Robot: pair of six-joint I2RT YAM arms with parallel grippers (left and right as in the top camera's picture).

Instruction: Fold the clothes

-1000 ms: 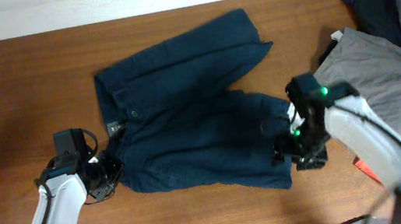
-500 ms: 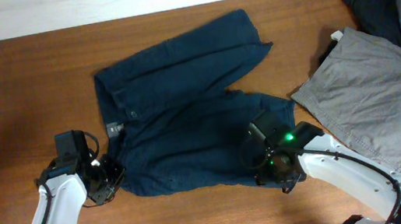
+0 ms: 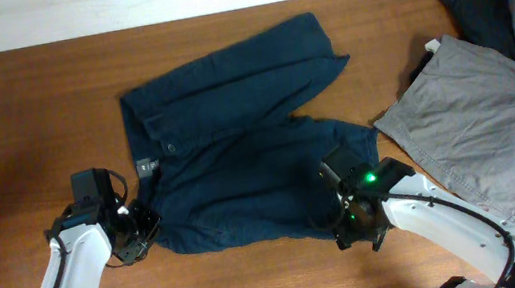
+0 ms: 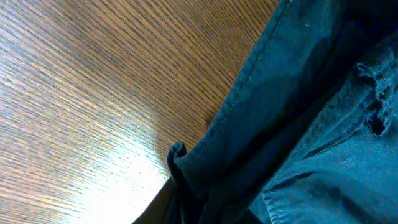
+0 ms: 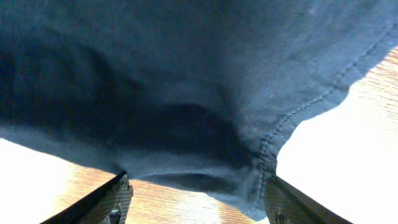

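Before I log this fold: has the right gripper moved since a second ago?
Yes. The right gripper went left and toward the robot, away from the light grey garment.

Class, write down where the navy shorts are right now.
In the overhead view the shorts lie spread in the centre, the grey garment close on their right, the left gripper at their near waistband corner and the right gripper at the near hem.

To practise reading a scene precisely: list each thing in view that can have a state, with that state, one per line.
navy shorts, spread open, not yet folded, waistband at left.
left gripper, shut on the shorts' near waistband corner.
right gripper, open, straddling the near leg's hem.
grey garment, laid flat, unfolded.
black garment, crumpled in a heap.
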